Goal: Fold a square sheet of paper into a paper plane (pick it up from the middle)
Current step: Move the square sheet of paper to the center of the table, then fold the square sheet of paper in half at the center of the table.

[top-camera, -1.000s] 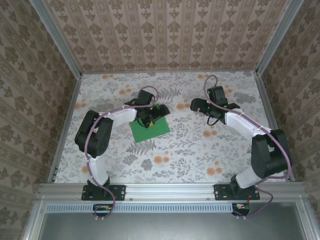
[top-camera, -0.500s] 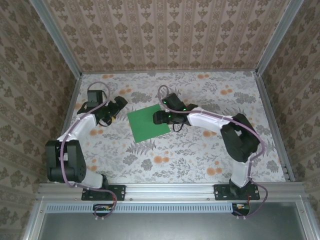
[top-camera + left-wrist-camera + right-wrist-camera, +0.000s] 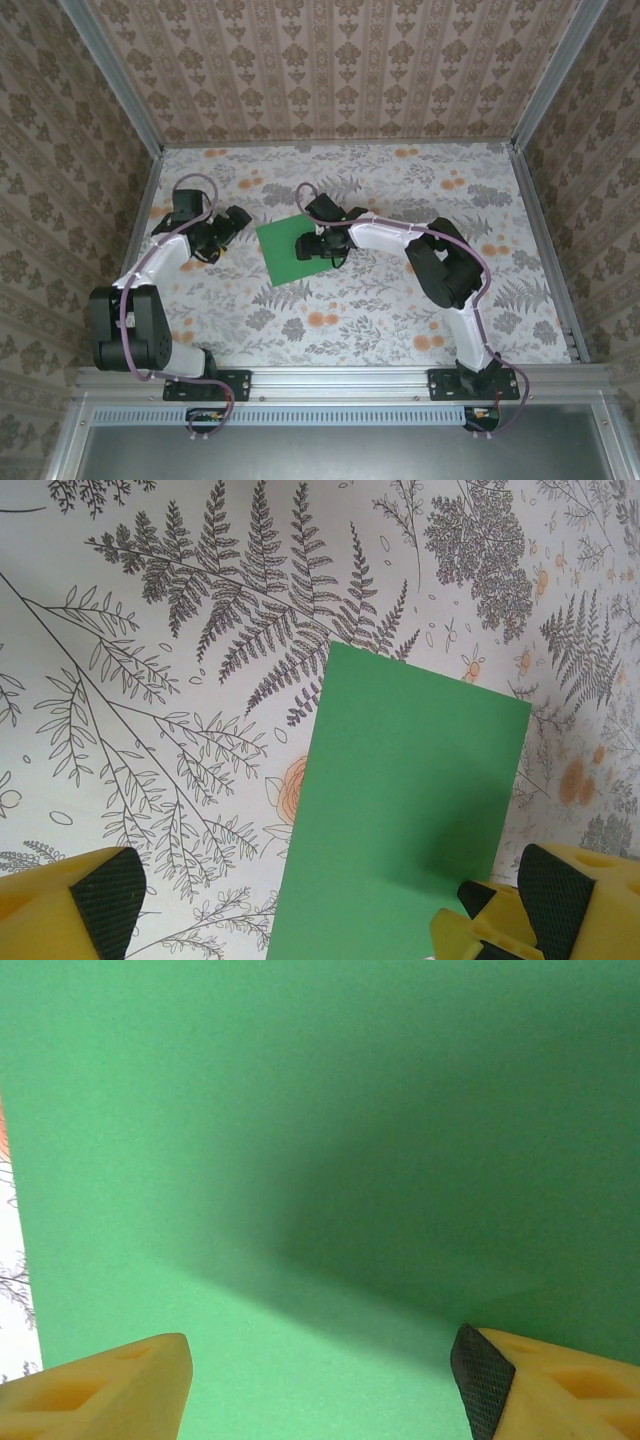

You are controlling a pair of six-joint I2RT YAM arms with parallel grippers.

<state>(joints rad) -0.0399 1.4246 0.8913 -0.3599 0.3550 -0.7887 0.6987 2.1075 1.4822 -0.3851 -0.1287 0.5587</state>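
Counted: one sheet (image 3: pixel 285 252), two grippers. Lying flat on the floral surface (image 3: pixel 400 290), left of centre in the top view. Partly covered on its right side there by the right gripper (image 3: pixel 312 245), jaws apart above the green. Shadowed in the right wrist view, with just a strip of the floral surface visible at the left. Cut off by the bottom edge in the left wrist view. Left gripper (image 3: pixel 230 226) near its left side, not touching, jaws wide apart. Patterned walls (image 3: pixel 330 70) on three sides.
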